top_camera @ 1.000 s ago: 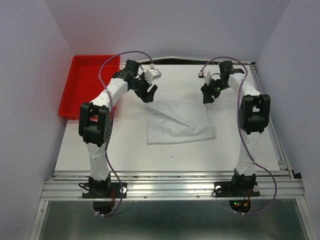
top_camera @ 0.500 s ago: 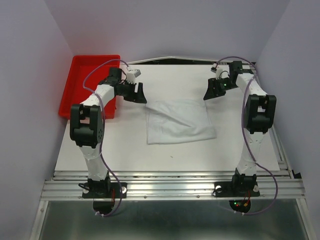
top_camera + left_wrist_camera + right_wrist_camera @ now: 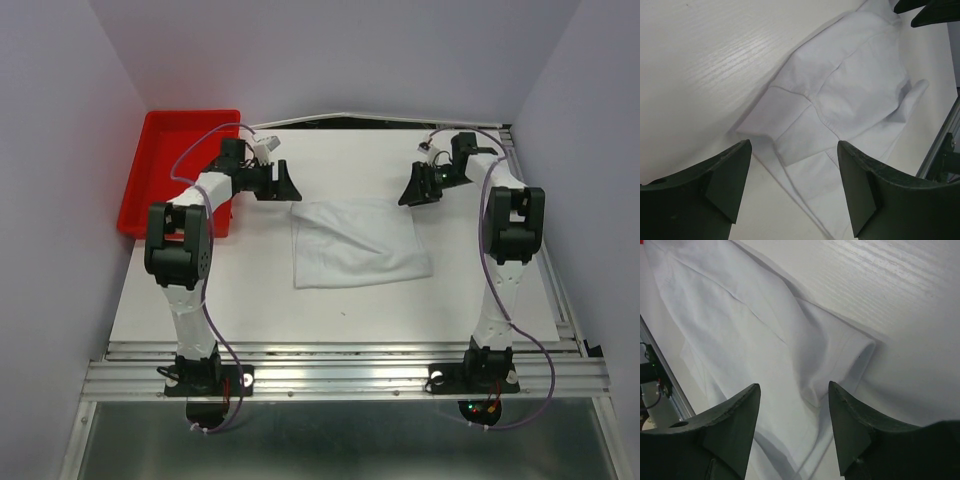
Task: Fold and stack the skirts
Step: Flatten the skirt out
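**Thin layers at two far corners: where a grasp could slip**

On the left, the left gripper [image 3: 283, 184] hangs just off the far-left corner of the skirt [image 3: 358, 245], its fingers spread and empty. If it comes down slightly off the corner, it would likely pinch only the top layer or close on the bare table [image 3: 250, 300]. That corner is a stack of thin flaps whose edges do not line up.

In the middle, a diagonal ridge crosses the cloth. Lifting the two far corners unevenly could drag that ridge into a skewed fold.

On the right, the right gripper [image 3: 412, 190] hovers off the far-right corner, its fingers also apart with nothing between them. The rolled hem there looks likely to slide out of a shallow pinch.

The red tray [image 3: 135, 195] at the far left looks like rigid, glossy plastic with raised walls. The table is matte white with a fine wood-grain relief. It is close in colour to the cloth, so the cloth's edges read poorly against it.

The skirt lies at the table's centre. It is soft, pale fabric, roughly rectangular, with stitched seams, overlapping panels and a rounded, puffed fold at its right corner. Whether more than one garment lies in that pile cannot be told. The gripper fingers are dark, hard and wedge-shaped.
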You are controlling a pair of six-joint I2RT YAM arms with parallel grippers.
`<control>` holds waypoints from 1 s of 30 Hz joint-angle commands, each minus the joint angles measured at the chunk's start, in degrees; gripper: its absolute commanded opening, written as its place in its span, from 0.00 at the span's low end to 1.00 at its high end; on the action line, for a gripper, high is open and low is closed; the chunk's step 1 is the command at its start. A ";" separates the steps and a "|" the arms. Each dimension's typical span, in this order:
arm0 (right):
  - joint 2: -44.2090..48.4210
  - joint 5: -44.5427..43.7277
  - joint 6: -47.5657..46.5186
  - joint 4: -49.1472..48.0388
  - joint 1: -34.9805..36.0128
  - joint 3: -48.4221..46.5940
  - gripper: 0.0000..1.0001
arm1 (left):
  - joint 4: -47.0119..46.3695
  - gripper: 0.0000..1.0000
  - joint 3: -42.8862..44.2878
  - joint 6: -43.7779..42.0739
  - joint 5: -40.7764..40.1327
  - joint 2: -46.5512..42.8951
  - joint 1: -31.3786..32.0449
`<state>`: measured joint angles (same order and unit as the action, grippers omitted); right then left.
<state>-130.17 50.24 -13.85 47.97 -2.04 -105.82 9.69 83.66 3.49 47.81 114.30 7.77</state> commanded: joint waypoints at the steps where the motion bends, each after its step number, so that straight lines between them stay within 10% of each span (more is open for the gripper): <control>1: -0.44 3.55 1.54 -2.61 0.29 1.49 0.62 | -2.22 0.80 -0.42 1.61 1.15 0.31 -0.21; 30: 12.39 -6.57 4.44 -7.26 -2.00 14.23 0.80 | -6.62 0.80 -5.79 2.49 1.58 -1.10 -0.21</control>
<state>-122.54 43.20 -11.57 43.42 -3.49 -94.08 5.19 78.48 5.91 47.83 115.87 7.77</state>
